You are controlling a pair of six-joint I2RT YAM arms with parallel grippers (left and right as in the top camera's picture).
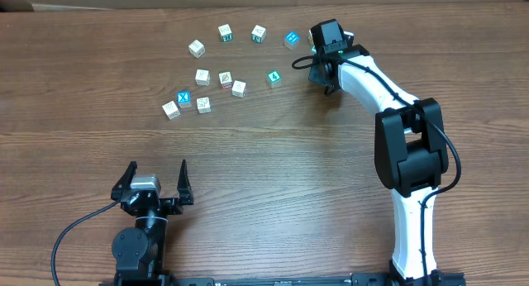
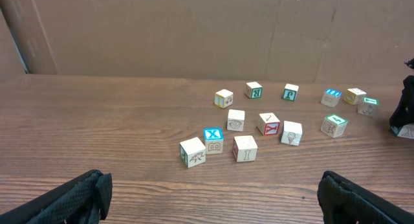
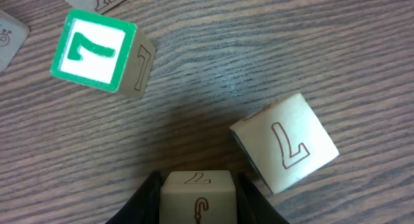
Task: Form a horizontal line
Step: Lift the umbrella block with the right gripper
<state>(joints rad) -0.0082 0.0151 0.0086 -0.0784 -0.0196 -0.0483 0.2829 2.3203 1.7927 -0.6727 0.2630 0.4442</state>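
Overhead, we see no line yet. Loose cubes (image 1: 225, 78) surround the X cube (image 1: 184, 98). The right end effector (image 1: 322, 48) sits far right of it, and the left end effector (image 1: 157, 180) well below, fingers apart.

Left wrist: the blue X reads clearly.

Right wrist: the fingers clamp a cube (image 3: 197, 197). We judge that moving it could knock its close neighbour (image 3: 284, 143), marked 7 or L.

We're looking at a brown wooden table (image 1: 248, 170) with heavy grain running side to side (might be laminate, we can't really tell). Right at its far edge stands a plain cardboard wall (image 2: 162, 30), tan, with a few folds and seams running down it. Light's soft and even, and we only get mild, blurry shadows on the tabletop.
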